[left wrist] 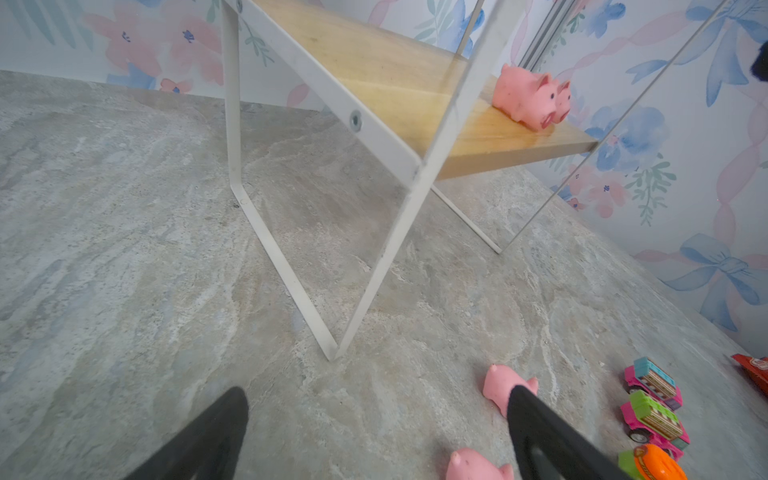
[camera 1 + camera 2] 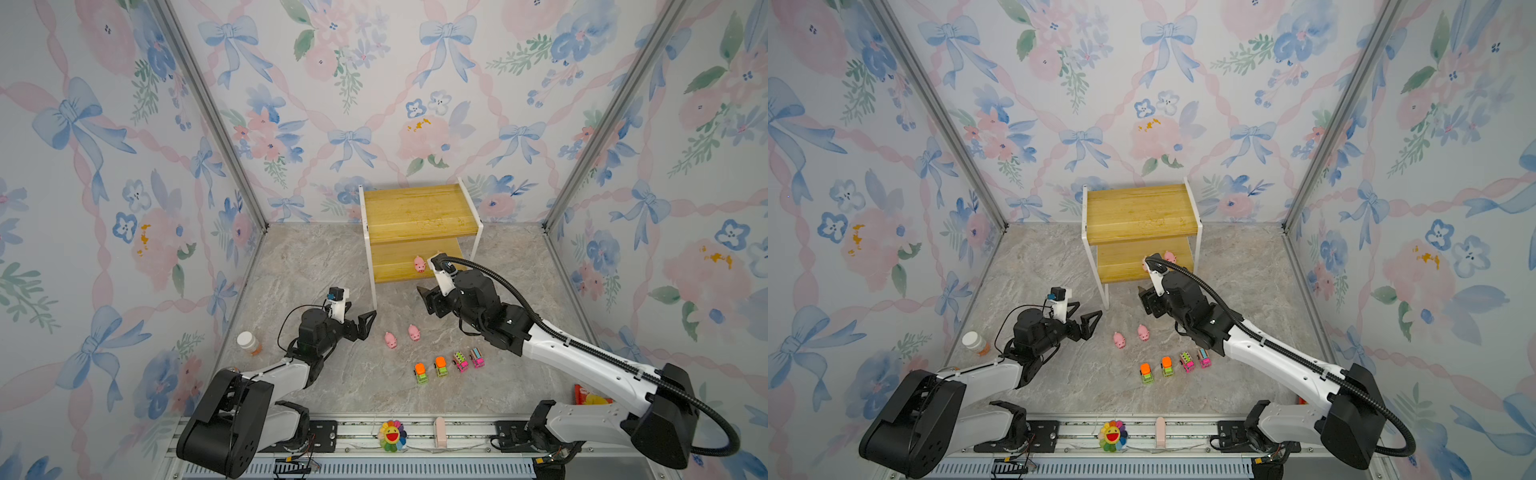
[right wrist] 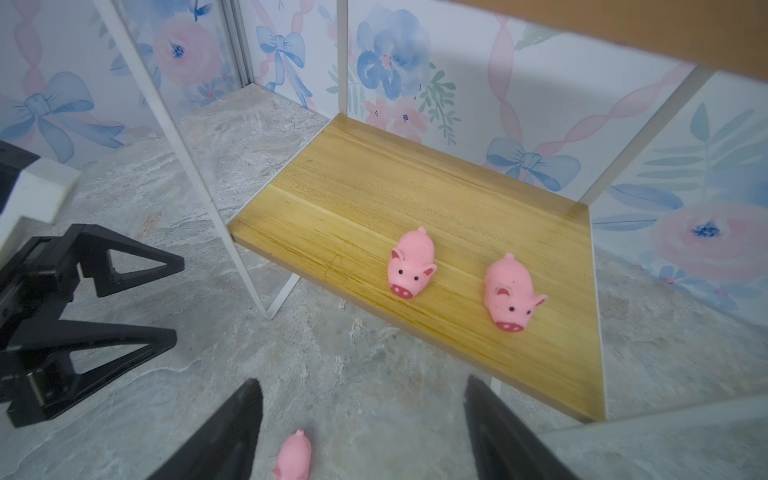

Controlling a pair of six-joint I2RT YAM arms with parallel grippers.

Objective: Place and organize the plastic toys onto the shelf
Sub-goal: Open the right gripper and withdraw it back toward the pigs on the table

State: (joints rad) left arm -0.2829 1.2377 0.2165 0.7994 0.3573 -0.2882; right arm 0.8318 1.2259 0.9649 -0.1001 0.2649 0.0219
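The right gripper [image 3: 361,384] is spread and holds nothing, just in front of two pink pigs [image 3: 411,264] on the low board of the shelf [image 3: 353,187], and the left gripper [image 1: 378,392], spread too, hangs beside two more pigs [image 2: 390,340] on the table [image 2: 311,270].

Shelf [image 2: 1138,216] holds two pigs.
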